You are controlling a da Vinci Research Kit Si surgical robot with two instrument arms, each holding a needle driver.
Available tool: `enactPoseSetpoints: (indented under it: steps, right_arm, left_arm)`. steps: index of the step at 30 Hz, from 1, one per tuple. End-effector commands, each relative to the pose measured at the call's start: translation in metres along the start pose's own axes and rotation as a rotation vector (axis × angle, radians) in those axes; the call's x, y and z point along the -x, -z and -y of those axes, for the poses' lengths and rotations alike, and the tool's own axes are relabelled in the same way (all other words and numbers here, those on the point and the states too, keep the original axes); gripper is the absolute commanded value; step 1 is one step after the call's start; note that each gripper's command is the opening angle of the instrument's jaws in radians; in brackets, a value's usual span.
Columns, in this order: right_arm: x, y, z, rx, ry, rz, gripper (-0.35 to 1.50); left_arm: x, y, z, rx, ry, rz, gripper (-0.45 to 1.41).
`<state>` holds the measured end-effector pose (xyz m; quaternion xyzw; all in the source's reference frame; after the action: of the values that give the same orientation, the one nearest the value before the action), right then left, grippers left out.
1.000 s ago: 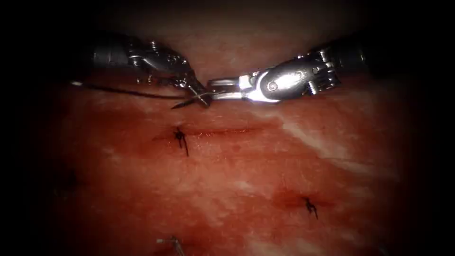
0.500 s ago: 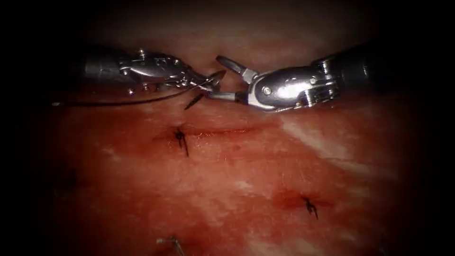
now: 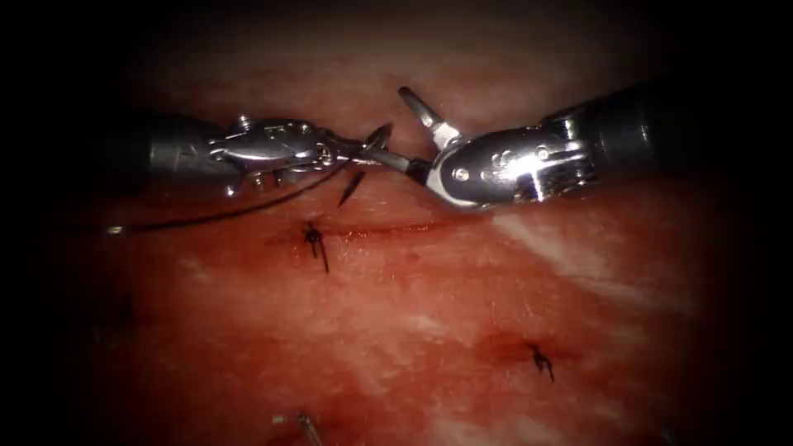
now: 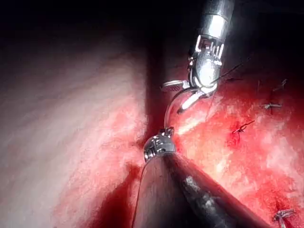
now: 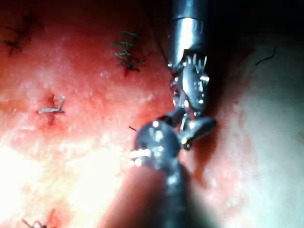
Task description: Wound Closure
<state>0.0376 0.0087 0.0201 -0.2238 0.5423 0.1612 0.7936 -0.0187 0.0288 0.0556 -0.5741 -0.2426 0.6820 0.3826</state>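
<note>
Gripping the curved needle (image 3: 363, 157) near mid-curve just above the cut (image 3: 363, 233), clear of the tissue (image 3: 462, 314), the left tool (image 3: 351, 150) has its jaws closed; thread (image 3: 223, 213) trails toward the frame's left. The right tool (image 3: 405, 128) gapes wide, empty, alongside.
</note>
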Motion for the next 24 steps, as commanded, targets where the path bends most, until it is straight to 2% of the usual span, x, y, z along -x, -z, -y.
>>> enactPoseSetpoints:
  steps: [1,6,10,11,12,16,17,18,24]
  right_arm:
    - [0.0005,-0.0006,0.0008,-0.008,0.007,0.005,1.11]
    - [0.0009,-0.0008,0.0011,-0.008,0.015,0.02,1.09]
    - [0.0009,-0.0008,0.001,-0.013,0.015,0.025,0.96]
    - [0.0009,-0.0008,0.001,-0.015,0.016,0.026,0.88]
    - [0.0008,-0.0007,0.001,-0.016,0.016,0.026,0.71]
    - [0.0006,-0.0006,0.001,-0.022,0.02,0.018,0.49]
    - [0.0005,-0.0006,0.0012,-0.035,0.021,0.009,-0.1]
    - [0.0006,-0.0006,0.0012,-0.047,0.028,0.002,-0.35]
    - [0.0012,-0.0004,0.0012,-0.08,0.051,-0.001,-0.35]
  left_arm:
    - [0.0005,-0.0006,0.0,-0.002,0.002,0.001,-0.45]
    - [0.0005,-0.0006,-0.0002,-0.005,0.002,-0.005,-0.45]
    - [0.0006,-0.0006,-0.0002,-0.01,0.002,-0.004,-0.45]
    - [0.0007,-0.0006,-0.0002,-0.01,0.002,-0.004,-0.45]
    - [0.0007,-0.0006,-0.0003,-0.011,0.001,-0.004,-0.45]
    - [0.001,-0.0007,-0.0003,-0.014,-0.001,-0.004,-0.45]
    - [0.0012,-0.0007,-0.0003,-0.012,-0.003,-0.004,-0.45]
    - [0.0013,-0.0007,-0.0004,-0.009,-0.004,-0.004,-0.45]
    - [0.0016,-0.0005,-0.0005,-0.006,0.0,-0.003,-0.45]
